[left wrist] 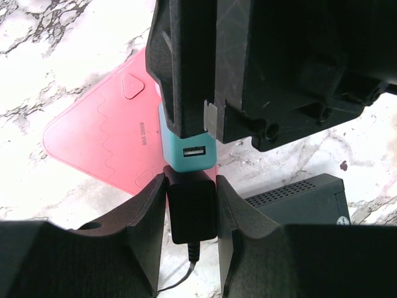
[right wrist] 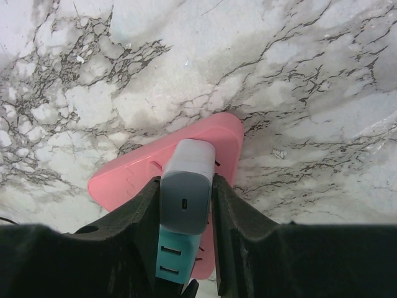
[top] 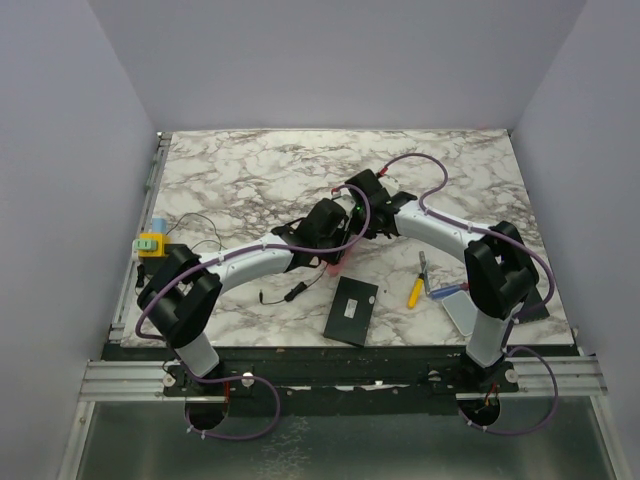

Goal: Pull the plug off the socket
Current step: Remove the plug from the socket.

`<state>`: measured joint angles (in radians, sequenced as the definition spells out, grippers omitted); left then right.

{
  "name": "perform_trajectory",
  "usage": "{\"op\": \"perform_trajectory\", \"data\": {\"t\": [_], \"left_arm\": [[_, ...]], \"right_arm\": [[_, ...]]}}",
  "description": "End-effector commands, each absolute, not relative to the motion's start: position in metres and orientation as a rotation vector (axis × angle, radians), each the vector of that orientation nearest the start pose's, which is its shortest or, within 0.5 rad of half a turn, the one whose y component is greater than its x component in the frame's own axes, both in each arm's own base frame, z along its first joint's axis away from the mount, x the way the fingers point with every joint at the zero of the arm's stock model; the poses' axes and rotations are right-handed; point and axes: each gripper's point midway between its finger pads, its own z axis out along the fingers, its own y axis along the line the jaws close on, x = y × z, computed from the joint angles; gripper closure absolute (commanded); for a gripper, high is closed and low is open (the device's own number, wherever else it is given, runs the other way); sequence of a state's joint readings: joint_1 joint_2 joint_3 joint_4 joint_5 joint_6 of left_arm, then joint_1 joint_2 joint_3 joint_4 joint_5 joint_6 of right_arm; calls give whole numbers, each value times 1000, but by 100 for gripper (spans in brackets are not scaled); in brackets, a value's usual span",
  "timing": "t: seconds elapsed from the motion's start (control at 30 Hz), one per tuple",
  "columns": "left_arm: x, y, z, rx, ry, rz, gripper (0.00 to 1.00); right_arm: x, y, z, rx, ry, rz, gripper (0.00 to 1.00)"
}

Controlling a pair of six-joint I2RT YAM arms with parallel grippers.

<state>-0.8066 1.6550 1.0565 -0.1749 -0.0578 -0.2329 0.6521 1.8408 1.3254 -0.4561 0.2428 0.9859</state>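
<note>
Plug [left wrist: 192, 208] meets socket [left wrist: 189, 152] above marbled tabletop [top: 250, 170], lilac walls [top: 60, 150] around.

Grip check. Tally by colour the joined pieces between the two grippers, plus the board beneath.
Pink: 1, board
Teal: 1, socket cube
Grey-white: 1, adapter
Black: 1, plug
Total: 4

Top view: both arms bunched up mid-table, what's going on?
The left pincer is shut on a black plug. The right pincer is shut on the teal-and-grey socket that the plug sits in. Both are over a pink board on the marble table. The plug looks butted against the socket, not yet pulled out.
</note>
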Motion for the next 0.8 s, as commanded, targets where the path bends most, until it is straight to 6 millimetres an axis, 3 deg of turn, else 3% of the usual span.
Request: {"op": "perform_trajectory", "data": {"t": [0.0,0.2,0.5,0.77], "left_arm": [[277,-315,58,871,2314,-382,100],[277,-313,55,871,2325,-367,100],[274,-317,51,885,2346,-391,100],[274,-317,47,897,2354,-388,100]], "right_arm": [[365,271,46,488,2542,296,100],[368,264,46,543,2565,394,100],[365,262,35,563,2592,389,100],[364,265,45,575,2528,359,100]]}}
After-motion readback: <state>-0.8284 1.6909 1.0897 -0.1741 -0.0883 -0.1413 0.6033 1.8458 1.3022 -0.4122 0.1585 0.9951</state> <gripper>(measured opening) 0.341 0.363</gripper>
